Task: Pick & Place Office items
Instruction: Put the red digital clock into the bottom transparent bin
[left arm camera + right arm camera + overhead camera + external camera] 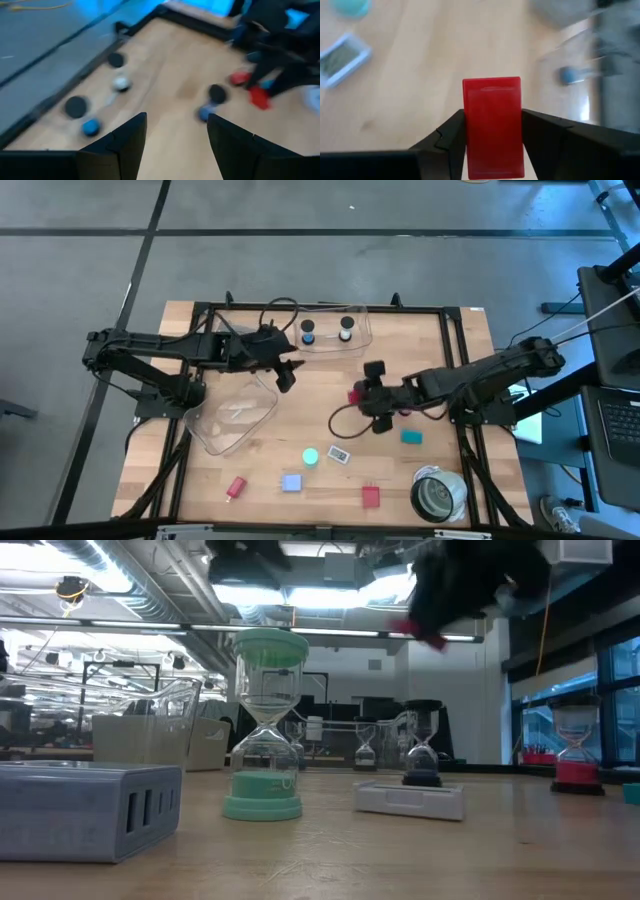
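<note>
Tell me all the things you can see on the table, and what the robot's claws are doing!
Sand timers: two, blue and white, inside the clear bin at the far edge.
Sand timers: teal, standing near the front; red, under the right arm.
Blocks: red, pale blue, teal, on the wood.
White tag: one, beside the teal timer.
Empty clear bin: one, left side.
Grey-white roll: one, front right corner.
Red block: one, lifted in the right claw.
Left claw: open, holding nothing, near the far bin.
</note>
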`<control>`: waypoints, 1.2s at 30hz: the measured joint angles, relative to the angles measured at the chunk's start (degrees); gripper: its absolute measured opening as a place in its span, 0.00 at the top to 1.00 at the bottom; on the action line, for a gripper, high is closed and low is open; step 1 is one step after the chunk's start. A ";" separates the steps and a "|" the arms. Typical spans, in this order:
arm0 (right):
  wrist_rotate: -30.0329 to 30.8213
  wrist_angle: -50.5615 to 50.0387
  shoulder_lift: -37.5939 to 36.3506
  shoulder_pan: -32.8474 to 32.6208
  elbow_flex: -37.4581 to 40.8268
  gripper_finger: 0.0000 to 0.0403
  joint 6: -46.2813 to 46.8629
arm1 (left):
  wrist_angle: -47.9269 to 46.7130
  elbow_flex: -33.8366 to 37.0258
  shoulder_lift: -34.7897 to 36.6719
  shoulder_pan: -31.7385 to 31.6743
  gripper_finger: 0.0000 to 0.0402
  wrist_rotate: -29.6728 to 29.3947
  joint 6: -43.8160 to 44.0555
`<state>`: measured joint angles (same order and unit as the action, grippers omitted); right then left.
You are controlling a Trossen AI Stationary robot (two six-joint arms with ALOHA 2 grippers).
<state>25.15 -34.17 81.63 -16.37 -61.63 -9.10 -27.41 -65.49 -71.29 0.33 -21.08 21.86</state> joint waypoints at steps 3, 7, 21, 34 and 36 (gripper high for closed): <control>8.18 -0.09 -0.15 0.55 -3.92 0.62 1.86 | 4.05 0.00 -0.07 0.68 0.49 5.21 0.12; 16.52 1.14 -0.15 1.15 -6.68 0.62 -1.72 | 9.19 0.07 -0.93 1.72 0.49 7.46 0.07; 25.42 18.84 -0.15 1.32 -7.72 0.62 -22.22 | 27.14 0.02 -4.78 -1.85 0.49 10.00 -2.11; 23.50 25.27 -0.15 1.57 -7.75 0.61 -27.21 | 27.91 -0.02 -5.75 -6.14 0.49 17.90 1.19; 23.46 25.91 -0.15 1.86 -7.73 0.61 -27.21 | 28.74 -0.02 -5.82 -6.24 0.49 18.93 1.21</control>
<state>48.61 -8.27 81.47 -14.50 -69.37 -36.31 1.32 -65.52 -77.11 -5.91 -2.15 23.07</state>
